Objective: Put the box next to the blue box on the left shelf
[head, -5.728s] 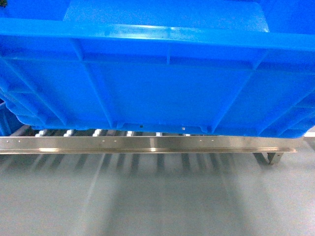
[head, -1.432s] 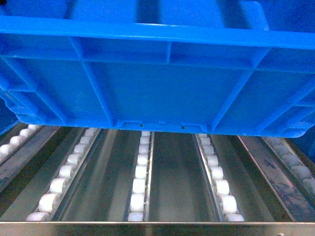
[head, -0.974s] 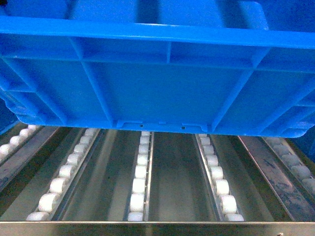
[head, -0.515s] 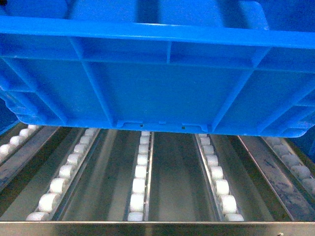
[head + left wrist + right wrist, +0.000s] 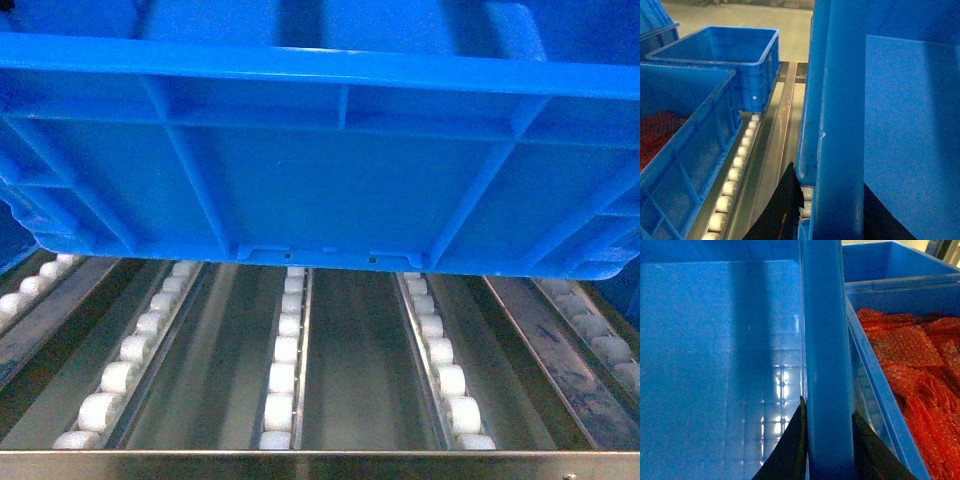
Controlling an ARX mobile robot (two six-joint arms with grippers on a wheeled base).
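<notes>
My left pincer [image 5: 807,212] and right pincer [image 5: 827,450] each grip a side rim of the box [image 5: 320,170]. It hangs above the left shelf [image 5: 330,350], with another blue box [image 5: 680,150] at 9 o'clock.

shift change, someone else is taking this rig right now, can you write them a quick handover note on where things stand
Left gripper: shut on the left rim of the box.
Right gripper: shut on the box's right rim, a dark finger on each side of the wall.
Box: held between both arms over the left shelf, its base looks clear of the white rollers. Inside looks empty.
Neighbours: a blue crate with red contents to the left and another behind it; a crate of red bags close on the right.
Done: box carried in over the rack.
Left: lower it onto the rollers beside the blue crate, then release both grippers.
</notes>
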